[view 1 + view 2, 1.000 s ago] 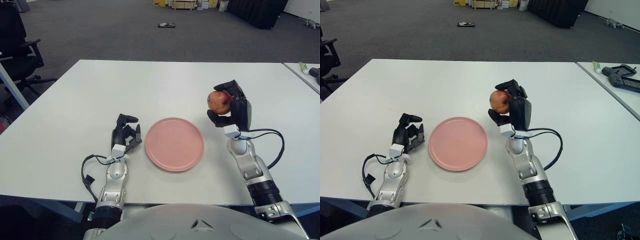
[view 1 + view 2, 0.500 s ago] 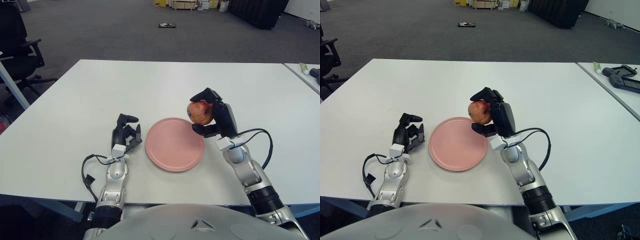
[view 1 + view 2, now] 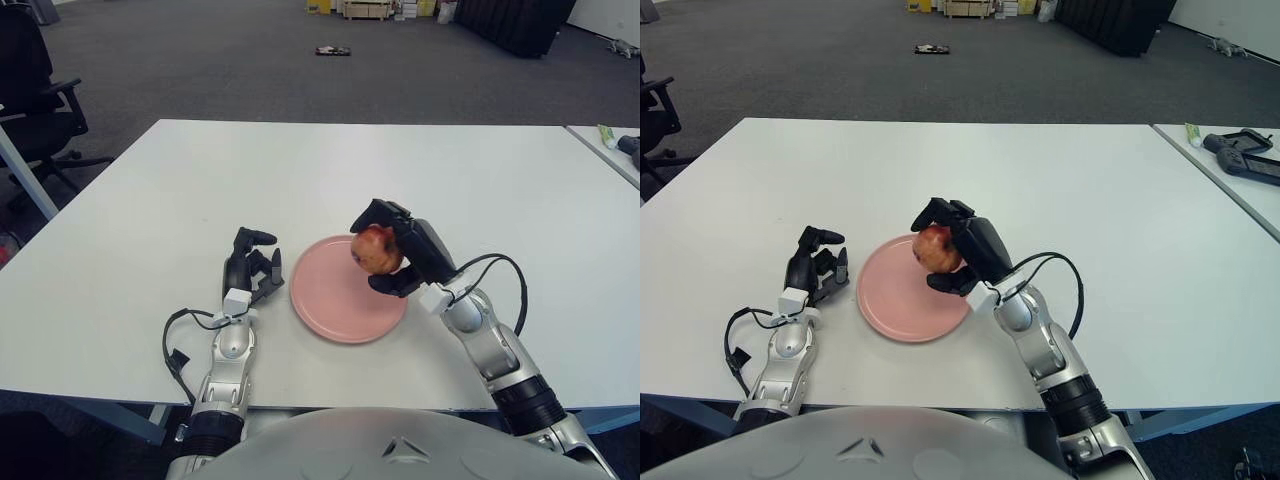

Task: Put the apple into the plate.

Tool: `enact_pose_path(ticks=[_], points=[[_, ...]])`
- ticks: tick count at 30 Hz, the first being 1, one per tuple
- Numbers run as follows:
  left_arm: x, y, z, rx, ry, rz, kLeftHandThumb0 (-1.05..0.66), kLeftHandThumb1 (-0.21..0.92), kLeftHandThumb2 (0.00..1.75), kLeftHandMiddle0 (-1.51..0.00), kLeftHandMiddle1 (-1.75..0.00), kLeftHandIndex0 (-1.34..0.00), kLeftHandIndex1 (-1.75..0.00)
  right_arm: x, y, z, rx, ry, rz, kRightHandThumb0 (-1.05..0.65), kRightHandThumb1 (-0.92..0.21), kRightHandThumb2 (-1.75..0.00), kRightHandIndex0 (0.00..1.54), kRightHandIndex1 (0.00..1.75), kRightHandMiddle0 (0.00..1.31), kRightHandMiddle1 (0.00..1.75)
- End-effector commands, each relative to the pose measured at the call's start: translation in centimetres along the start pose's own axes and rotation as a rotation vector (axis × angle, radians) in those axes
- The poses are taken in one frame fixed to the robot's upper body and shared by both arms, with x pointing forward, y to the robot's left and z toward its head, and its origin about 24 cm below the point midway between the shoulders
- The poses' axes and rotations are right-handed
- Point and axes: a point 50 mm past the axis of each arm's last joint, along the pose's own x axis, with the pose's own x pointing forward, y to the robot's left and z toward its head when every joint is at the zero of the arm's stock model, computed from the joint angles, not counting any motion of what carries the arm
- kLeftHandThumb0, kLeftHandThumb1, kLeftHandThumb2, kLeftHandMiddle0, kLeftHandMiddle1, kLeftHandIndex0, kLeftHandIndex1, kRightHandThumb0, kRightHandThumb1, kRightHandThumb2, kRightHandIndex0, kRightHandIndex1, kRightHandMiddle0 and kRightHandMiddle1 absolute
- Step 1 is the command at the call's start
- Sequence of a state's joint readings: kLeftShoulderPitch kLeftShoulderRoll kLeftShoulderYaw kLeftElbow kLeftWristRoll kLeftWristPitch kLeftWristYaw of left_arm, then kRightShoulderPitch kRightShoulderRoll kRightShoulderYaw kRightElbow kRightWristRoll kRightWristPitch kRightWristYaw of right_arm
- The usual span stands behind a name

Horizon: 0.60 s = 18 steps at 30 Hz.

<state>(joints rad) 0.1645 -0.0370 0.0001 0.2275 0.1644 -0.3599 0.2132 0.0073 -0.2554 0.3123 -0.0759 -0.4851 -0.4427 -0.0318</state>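
A red apple (image 3: 374, 250) is held in my right hand (image 3: 393, 248), whose fingers are curled around it. The hand and apple hang over the right part of the pink plate (image 3: 335, 298), a little above its surface. The plate lies flat on the white table (image 3: 200, 180), near the front edge. My left hand (image 3: 250, 271) shows just left of the plate with its fingers curled and nothing in them.
A black office chair (image 3: 35, 90) stands off the table's far left corner. A second table with a black device (image 3: 1240, 155) is at the far right. Cables loop from both wrists onto the table near the front edge.
My right hand has carried the apple leftward and down, from right of the plate to over its right part. The left hand has not moved.
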Motion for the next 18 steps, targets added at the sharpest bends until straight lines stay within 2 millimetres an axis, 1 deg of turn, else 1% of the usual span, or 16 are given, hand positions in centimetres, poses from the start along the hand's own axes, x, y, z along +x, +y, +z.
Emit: enact_pose_path(ticks=[1, 6, 15, 18], points=[[-0.3, 0.1, -0.9, 0.003, 0.056, -0.004, -0.40, 0.60, 0.96, -0.80, -1.75, -0.40, -1.75, 0.0, 0.1, -0.3, -0.017, 0.003, 0.019, 0.00, -0.02, -1.63, 0.86, 1.67, 0.60, 1.75], [-0.3, 0.1, -0.8, -0.003, 0.048, -0.001, -0.40, 0.61, 0.95, -0.78, -1.75, -0.39, -1.75, 0.0, 0.9, -0.8, -0.047, 0.022, 0.049, 0.00, -0.02, -1.63, 0.87, 1.66, 0.60, 1.75], [-0.3, 0.1, -0.7, 0.002, 0.042, -0.004, -0.40, 0.62, 0.94, -0.80, -1.75, -0.39, -1.75, 0.2, 2.1, -1.0, -0.099, 0.042, 0.087, 0.00, -0.03, -1.63, 0.86, 1.66, 0.59, 1.75], [-0.3, 0.1, -0.7, 0.007, 0.040, -0.006, -0.40, 0.61, 0.95, -0.81, -1.75, -0.39, -1.75, 0.1, 2.7, -1.2, -0.147, 0.058, 0.104, 0.00, -0.03, -1.62, 0.86, 1.66, 0.59, 1.75]])
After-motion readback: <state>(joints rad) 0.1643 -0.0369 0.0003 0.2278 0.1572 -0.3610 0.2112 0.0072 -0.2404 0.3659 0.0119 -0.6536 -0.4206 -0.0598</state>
